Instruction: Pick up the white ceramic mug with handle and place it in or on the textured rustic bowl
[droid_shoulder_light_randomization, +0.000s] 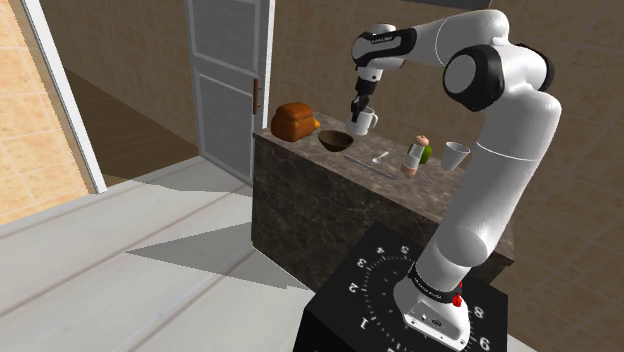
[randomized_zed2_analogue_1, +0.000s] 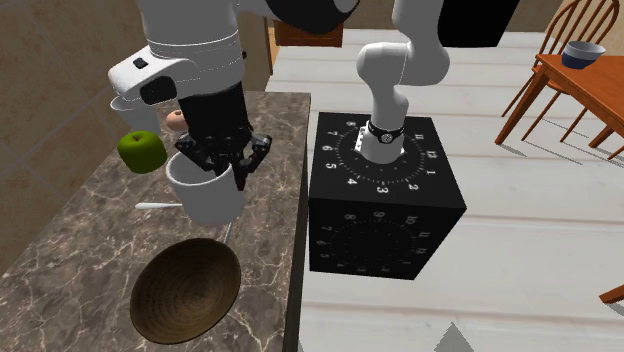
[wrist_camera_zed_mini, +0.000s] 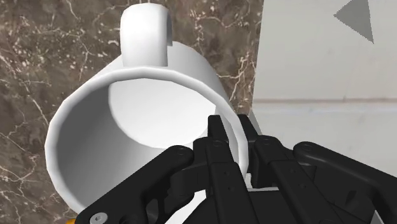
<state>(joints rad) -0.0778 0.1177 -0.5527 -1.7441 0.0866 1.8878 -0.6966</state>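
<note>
Hand (randomized_zed2_analogue_1: 228, 168) pinched shut on mug (randomized_zed2_analogue_1: 205, 200) wall: one finger inside the rim, one outside. Mug is just beside bowl (randomized_zed2_analogue_1: 187, 290). Risk: grip is thin and off-centre, so mug may pivot or slip and clip the bowl's rim.

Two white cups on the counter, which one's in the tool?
The handled mug next to the brown bowl; the tool clasps its rim. The other cup stands free at the counter's end nearer the stand.
</note>
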